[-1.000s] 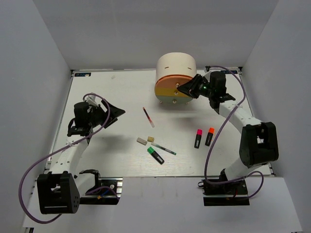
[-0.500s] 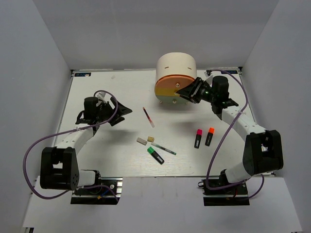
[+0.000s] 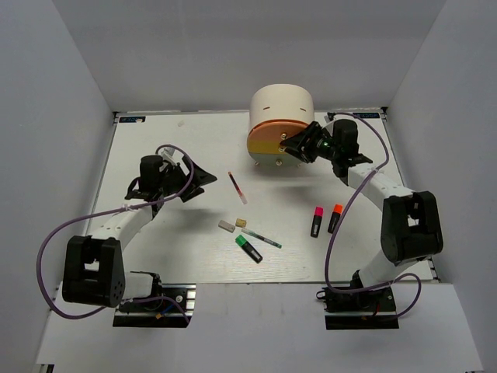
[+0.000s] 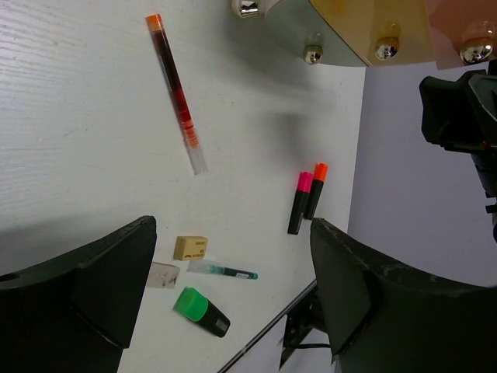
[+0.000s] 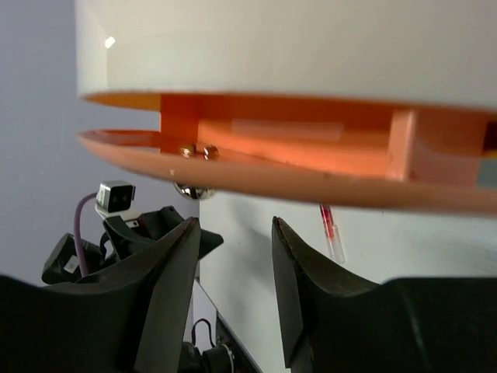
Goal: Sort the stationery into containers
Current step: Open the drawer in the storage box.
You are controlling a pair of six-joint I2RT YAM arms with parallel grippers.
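Observation:
The cream desk unit (image 3: 281, 105) stands at the back, with an orange drawer (image 3: 268, 134) above a yellow drawer (image 3: 276, 155). My right gripper (image 3: 295, 145) is open at the orange drawer's front; in the right wrist view its jaws (image 5: 233, 229) sit just below the drawer (image 5: 311, 175), the round knob (image 5: 194, 190) above the left finger, not gripped. My left gripper (image 3: 203, 178) is open and empty, left of the red-white pen (image 3: 238, 187). Grey eraser (image 3: 226, 226), tan eraser (image 3: 241, 223), teal pen (image 3: 262, 238) and green highlighter (image 3: 248, 249) lie mid-table. Pink (image 3: 317, 221) and orange (image 3: 335, 218) highlighters lie to the right.
The left wrist view shows the red-white pen (image 4: 176, 93), both highlighters (image 4: 304, 198), the erasers (image 4: 190, 247), the green highlighter (image 4: 200, 311) and the yellow drawer's knobs (image 4: 386, 48). Grey walls enclose the white table (image 3: 171, 148) on three sides.
My left arm has swung right toward the red-white pen. My right gripper has shifted slightly and stays at the orange drawer's front.

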